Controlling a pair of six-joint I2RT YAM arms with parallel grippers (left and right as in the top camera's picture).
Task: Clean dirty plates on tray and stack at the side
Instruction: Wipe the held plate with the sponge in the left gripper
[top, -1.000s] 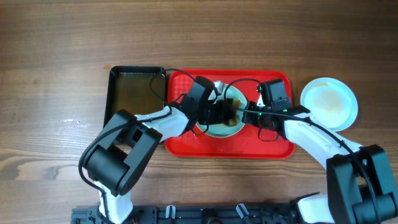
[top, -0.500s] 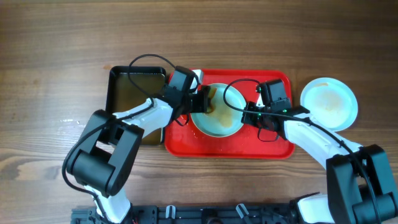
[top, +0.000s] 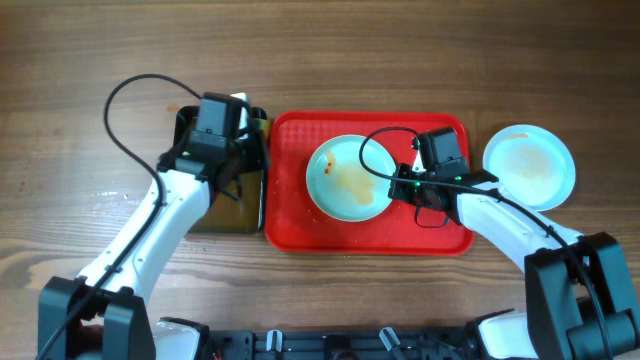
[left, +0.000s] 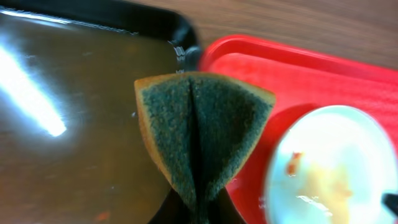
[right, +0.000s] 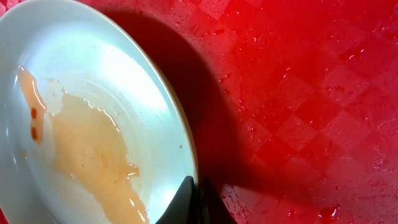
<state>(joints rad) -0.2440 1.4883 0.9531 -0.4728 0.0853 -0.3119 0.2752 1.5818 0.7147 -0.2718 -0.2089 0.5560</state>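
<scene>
The left gripper (left: 196, 208), clamped on the folded green sponge (left: 202, 124), is hovering over the black bin's (left: 180, 31) right edge; the smeared plate (top: 348, 178) is lying on the red tray (top: 440, 235) at its 4 o'clock; the right gripper (right: 198, 205) is pinching that plate's 3 o'clock rim.

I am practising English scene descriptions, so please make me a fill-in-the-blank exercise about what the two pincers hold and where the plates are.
1. The left pincer squeezes a folded green ____.
2. The right pincer grips the rim of the plate lying on the ____ tray.
3. A second plate rests on the table, to the ____ of the tray in the overhead view.

Missing words: sponge; red; right.
</scene>
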